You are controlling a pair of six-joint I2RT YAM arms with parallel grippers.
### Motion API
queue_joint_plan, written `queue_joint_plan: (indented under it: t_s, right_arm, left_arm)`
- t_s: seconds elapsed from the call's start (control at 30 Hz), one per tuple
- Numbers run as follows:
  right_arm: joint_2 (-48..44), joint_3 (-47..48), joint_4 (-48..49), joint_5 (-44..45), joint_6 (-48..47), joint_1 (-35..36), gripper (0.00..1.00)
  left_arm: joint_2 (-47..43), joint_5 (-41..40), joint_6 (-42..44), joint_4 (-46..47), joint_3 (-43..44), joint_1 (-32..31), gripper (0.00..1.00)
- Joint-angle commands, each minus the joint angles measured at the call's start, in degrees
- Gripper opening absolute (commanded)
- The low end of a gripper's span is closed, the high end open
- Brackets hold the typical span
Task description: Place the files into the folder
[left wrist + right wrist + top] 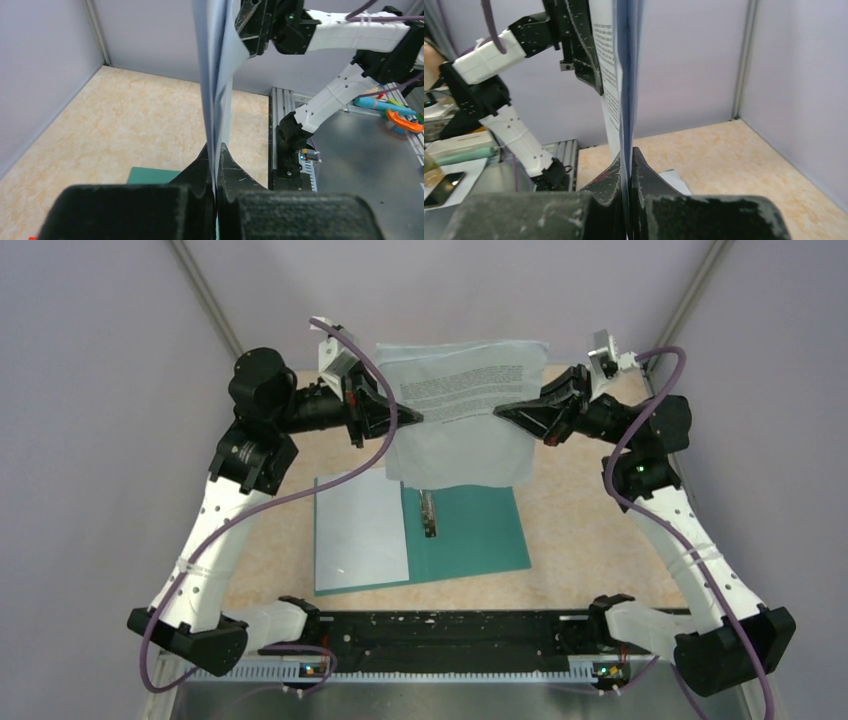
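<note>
At the near edge a black metal rail (pixel 450 640) is seen, with both arm bases fixed at its ends. Just beyond it, the thin flat teal-green rectangular folder (pixel 480 530) lies opened flat on the beige marbled tabletop (pixel 580 510), between the two arms. A small metal clip (pixel 428 512) is seen on its spine. Its left half is covered by a pale rectangle (pixel 360 530); whether this is a loose sheet or the inside of the cover cannot be told.

Farther back, the files (pixel 460 410), a few thin white rectangular paper sheets, are held in the air over the far edge of the folder, clear of the tabletop. Lines of small printed text are seen on the front sheet, and the sheets are slightly fanned at their upper edge. The left edge of the stack is pinched by the left hand (pixel 405 420), and the right edge by the right hand (pixel 505 410). In each wrist view the sheets are seen edge-on, rising straight from between black fingers pressed together, with only paper between them. A teal corner of the folder is seen below the left hand in its own wrist view.

Behind everything, plain grey-lilac walls (pixel 450 290) enclose the tabletop.
</note>
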Motion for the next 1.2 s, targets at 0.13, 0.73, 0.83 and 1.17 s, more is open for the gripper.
queue_joint_plan:
  t_s: [0.13, 0.73, 0.83, 1.17]
  right_arm:
    - [-4.37, -4.21, -12.08, 17.95, -16.30, 1.53, 0.00]
    - [4.82, -28.12, 23.42, 32.17, -23.59, 1.86, 0.00]
    - [7.50, -30.68, 26.60, 34.82, -24.21, 1.84, 0.00]
    - [14.05, -38.08, 40.76, 39.98, -21.81, 1.78, 0.10]
  left_arm:
    - [-1.55, -16.49, 1.66, 15.13, -12.04, -3.92, 0.00]
    - [19.23, -25.42, 10.81, 49.95, -28.34, -5.78, 0.03]
    - [22.14, -27.79, 10.34, 51.77, -28.29, -5.79, 0.04]
    - [27.96, -27.78, 8.43, 60.69, -31.36, -7.38, 0.07]
